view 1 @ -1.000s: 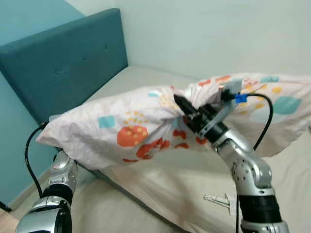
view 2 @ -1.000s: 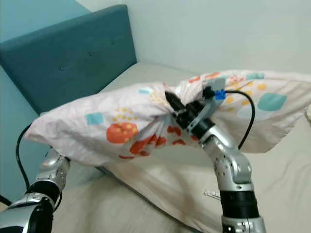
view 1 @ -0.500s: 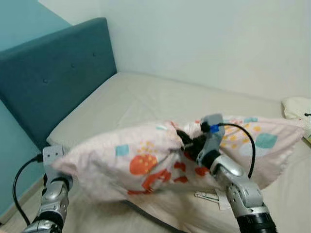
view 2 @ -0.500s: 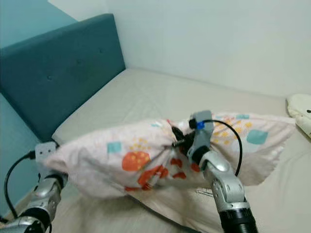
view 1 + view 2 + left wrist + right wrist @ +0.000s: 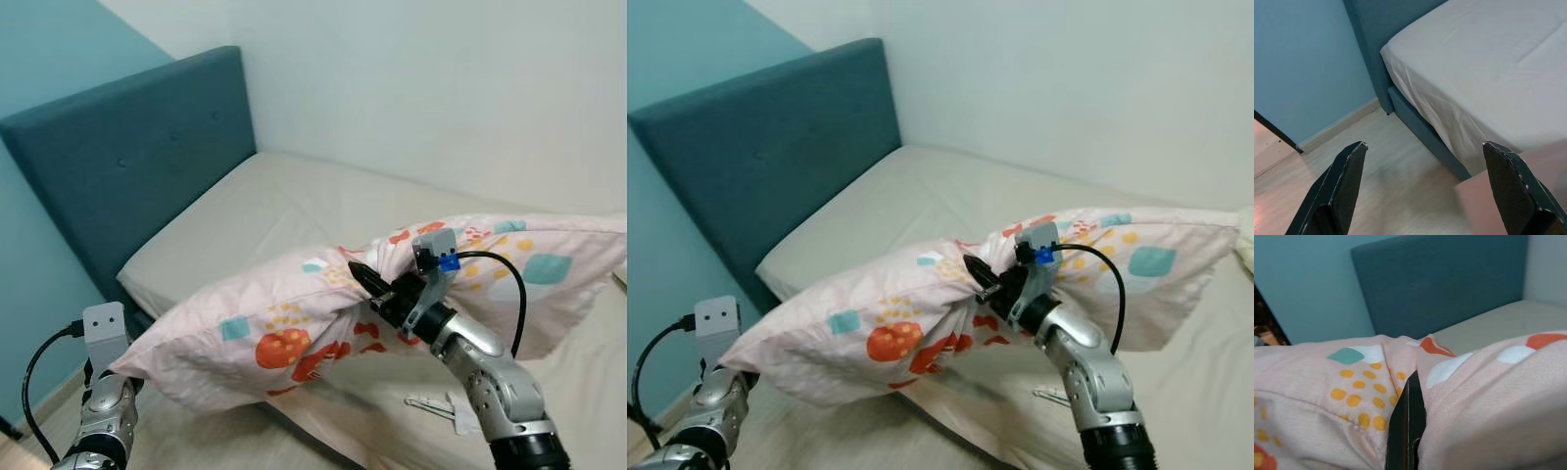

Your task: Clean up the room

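A pinkish-white pillow with orange, red and teal shapes hangs in the air over the near edge of the bed. My right gripper is shut on a bunched fold at the pillow's middle; the right wrist view has one black finger pressed into the fabric. My left gripper is open beside the pillow's left end, with its wrist beside that corner. A pink pillow corner lies near its fingers, not held.
The bed has a beige sheet and a teal padded headboard against the teal wall on the left. A small white object lies on the sheet under my right arm. Light wood floor runs beside the bed frame.
The whole picture has shifted, so the camera moved. My right gripper has kept its hold on the pillow, which now hangs lower than a second ago.
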{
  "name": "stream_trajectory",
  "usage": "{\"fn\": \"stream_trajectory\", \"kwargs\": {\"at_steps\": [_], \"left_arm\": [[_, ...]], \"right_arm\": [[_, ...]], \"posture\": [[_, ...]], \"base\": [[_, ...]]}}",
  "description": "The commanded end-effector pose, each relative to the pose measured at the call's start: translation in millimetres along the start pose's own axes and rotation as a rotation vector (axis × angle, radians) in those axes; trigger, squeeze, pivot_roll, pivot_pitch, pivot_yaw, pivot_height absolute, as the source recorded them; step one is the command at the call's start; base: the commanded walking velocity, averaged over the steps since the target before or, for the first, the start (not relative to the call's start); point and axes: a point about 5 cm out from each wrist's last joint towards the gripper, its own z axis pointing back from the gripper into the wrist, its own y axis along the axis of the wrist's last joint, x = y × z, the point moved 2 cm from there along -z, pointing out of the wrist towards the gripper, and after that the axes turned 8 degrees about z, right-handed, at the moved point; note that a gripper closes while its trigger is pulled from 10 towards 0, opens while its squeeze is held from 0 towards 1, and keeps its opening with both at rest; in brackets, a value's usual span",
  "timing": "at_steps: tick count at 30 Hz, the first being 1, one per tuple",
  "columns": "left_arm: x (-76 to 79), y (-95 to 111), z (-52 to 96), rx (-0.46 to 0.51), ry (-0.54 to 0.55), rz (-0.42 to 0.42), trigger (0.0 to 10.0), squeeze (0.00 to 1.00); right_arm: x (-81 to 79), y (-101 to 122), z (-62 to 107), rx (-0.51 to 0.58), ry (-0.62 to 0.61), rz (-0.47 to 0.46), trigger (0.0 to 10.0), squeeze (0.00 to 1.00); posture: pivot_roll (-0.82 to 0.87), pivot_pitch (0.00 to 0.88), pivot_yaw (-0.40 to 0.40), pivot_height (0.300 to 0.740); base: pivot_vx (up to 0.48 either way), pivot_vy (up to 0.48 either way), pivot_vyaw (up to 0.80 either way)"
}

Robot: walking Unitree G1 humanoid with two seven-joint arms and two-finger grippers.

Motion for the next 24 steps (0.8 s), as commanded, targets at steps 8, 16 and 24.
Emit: {"fn": "stream_trajectory", "kwargs": {"at_steps": [8, 16, 24], "left_arm": [[5.4, 3.3, -1.5, 0.009, -0.022, 0.043, 10.0, 0.0], [12.3, -5.8, -0.9, -0.058, -0.026, 0.074, 10.0, 0.0], [25.7, -7.1, 0.9, -0.049, -0.093, 0.05, 10.0, 0.0]], "right_arm": [[-2.1, 26.8, -8.5, 0.095, 0.041, 0.089, 10.0, 0.0], [-9.1, 21.4, -13.5, 0.096, 0.049, 0.064, 10.0, 0.0], [-11.0, 22.5, -12.0, 0.115, 0.047, 0.048, 10.0, 0.0]], "posture": [[-0.09, 0.0, 0.01, 0.74], [-0.08, 0.0, 0.01, 0.74], [-0.08, 0.0, 0.018, 0.74]], "base": [[0.0, 0.0, 0.78], [0.0, 0.297, 0.78], [0.0, 0.0, 0.78]]}}
